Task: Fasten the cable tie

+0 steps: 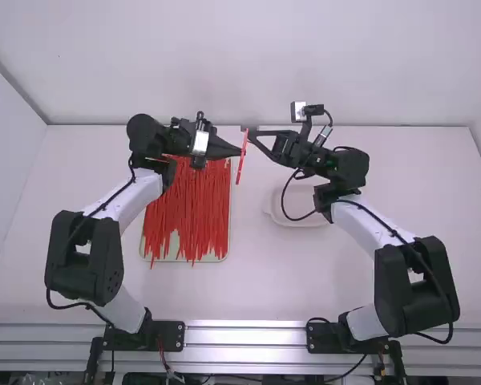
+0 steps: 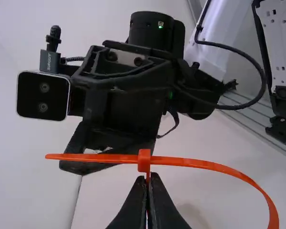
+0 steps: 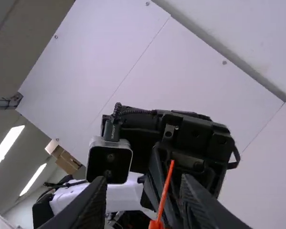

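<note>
Left wrist view: clenched on cable tie point(image 2: 205, 164) at its head with left gripper point(image 2: 148, 179); right gripper point(image 3: 144, 179) spread, straddling the strap. Probably light, springy, slippery; best pinched flat near the tail.

Left arm point(image 1: 116, 204) rises from its base, elbow bent, forearm reaching up and in. Left gripper point(image 1: 234, 149) points right toward the middle, fingers point(image 2: 133, 205) pressed together, pinching a cable tie point(image 2: 195, 164). Right arm point(image 1: 369, 224) mirrors it. Right gripper point(image 1: 250, 132) points left, nearly tip to tip with the left one, fingers point(image 3: 93, 205) spread wide.
</note>
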Available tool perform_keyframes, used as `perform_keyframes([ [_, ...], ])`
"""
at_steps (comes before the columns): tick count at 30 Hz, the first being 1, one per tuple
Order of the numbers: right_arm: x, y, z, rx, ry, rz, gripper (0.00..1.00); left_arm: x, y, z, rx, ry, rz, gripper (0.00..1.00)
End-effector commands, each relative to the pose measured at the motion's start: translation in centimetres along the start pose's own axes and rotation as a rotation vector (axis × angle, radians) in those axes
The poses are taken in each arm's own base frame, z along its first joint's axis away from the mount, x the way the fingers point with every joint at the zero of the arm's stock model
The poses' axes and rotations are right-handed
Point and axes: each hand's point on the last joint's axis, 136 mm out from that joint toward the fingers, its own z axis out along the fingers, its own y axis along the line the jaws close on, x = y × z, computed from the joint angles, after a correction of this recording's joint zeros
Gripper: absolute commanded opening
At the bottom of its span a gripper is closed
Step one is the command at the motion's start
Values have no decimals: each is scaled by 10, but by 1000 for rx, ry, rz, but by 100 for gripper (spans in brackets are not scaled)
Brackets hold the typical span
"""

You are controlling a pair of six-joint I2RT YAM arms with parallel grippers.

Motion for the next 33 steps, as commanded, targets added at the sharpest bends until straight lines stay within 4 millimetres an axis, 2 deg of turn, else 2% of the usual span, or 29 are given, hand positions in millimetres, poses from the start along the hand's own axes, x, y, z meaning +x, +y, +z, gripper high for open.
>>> perform_keyframes([
  [1, -4, 10, 7, -23, -3, -30, 42, 1, -6, 4, 24, -5, -23, 1],
  [7, -3, 10, 8, -26, -5, -28, 41, -2, -10, 12, 44, -16, -16, 2],
  [8, -3, 10, 8, -26, -4, -27, 34, -2, -9, 12, 43, -15, -17, 2],
  [9, -3, 10, 8, -27, -4, -28, 9, -2, -9, 11, 41, -14, -20, 2],
  [10, -2, 11, 9, -28, -1, -27, 0, -2, -9, 12, 43, -15, -23, 2],
  [18, -13, 10, 0, -16, -19, -41, 0, 8, -13, 14, 50, -15, -121, 1],
  [22, -19, 18, 0, -25, -8, -64, 0, 18, -21, 16, 55, -15, -172, 1],
  [29, -29, 38, 6, -60, 17, -108, 0, 46, -47, 16, 56, -12, -287, 1],
  [33, -42, 49, 4, -67, 11, -150, 0, 63, -67, 14, 50, -9, -332, 2],
])
